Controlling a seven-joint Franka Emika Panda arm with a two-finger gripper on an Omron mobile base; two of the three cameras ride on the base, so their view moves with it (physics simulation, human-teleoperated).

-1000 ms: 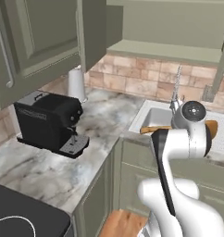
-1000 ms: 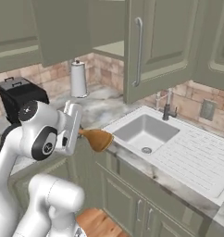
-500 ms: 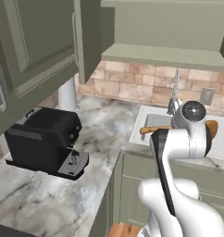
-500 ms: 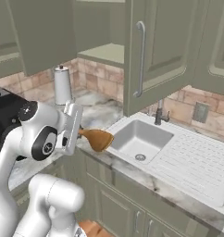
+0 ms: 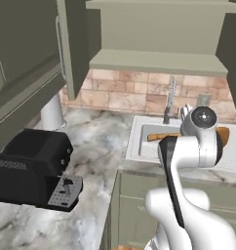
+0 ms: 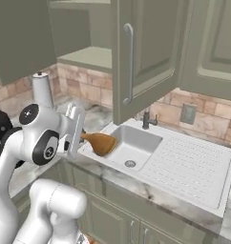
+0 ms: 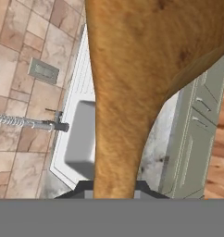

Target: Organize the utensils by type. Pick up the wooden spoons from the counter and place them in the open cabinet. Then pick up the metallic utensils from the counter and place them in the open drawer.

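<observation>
Your gripper (image 6: pixel 83 138) is clamped on a wooden spoon (image 6: pixel 99 142), its bowl jutting out past the fingers over the sink (image 6: pixel 136 143). Above and beyond it hangs the open cabinet (image 5: pixel 159 61). I can read no writing anywhere.

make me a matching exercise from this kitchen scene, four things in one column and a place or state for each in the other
Things:
1. wooden spoon
2. cabinet
3. coffee machine
4. paper towel roll

Places or states:
A. upright on the counter by the backsplash
B. black, on the counter left of the sink
C. held in the claw
D. door open, shelf bare

Pairs: 1-C, 2-D, 3-B, 4-A
</observation>
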